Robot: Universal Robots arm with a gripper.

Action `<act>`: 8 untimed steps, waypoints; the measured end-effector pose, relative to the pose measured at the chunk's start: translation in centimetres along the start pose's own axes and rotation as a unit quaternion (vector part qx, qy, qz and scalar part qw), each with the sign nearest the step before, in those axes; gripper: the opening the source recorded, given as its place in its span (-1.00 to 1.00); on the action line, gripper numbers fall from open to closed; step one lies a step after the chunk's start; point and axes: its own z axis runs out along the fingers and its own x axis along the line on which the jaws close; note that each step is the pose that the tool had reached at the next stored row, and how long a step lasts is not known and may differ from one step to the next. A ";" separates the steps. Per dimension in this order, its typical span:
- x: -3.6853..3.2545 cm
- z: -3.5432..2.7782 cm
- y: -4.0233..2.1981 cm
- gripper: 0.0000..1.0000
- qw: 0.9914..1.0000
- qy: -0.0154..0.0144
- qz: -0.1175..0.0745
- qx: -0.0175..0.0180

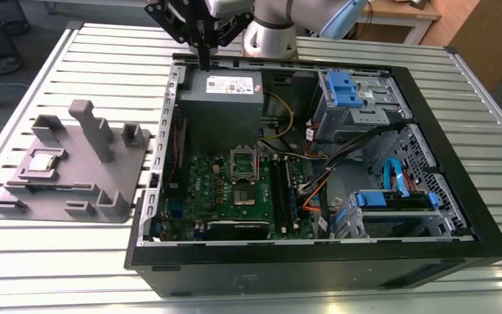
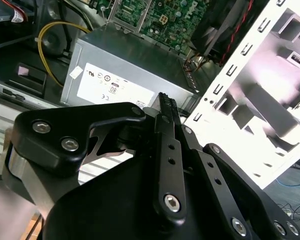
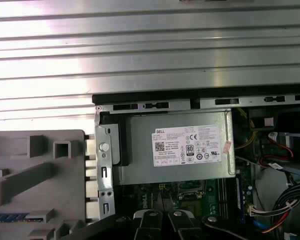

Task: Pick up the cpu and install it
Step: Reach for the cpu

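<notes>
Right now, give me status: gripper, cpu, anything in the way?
Gripper shut, empty, over the power supply. Cpu lying in grey tray, untouched. Upright tray posts beside it.

One cpu (image 1: pixel 44 162), one grey tray (image 1: pixel 59 200), one open computer case (image 1: pixel 321 260), one power supply (image 1: pixel 220 111).

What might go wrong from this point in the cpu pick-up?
1. The gripper, shut, hangs over the rear edge of the case, while the cpu lies on the grey tray close to tall posts; a descent there may clip one.
2. The shut jaws must open before reaching the chip, or they could push it.
3. Loose cables lie beside the motherboard and might snag during installation.
</notes>
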 end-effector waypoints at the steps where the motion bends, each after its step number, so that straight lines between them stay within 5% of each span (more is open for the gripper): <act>1: 0.13 0.00 -0.01 -0.79 1.000 0.000 0.000 0.000; 8: 0.27 -0.01 -0.02 -0.79 1.000 0.000 0.000 0.000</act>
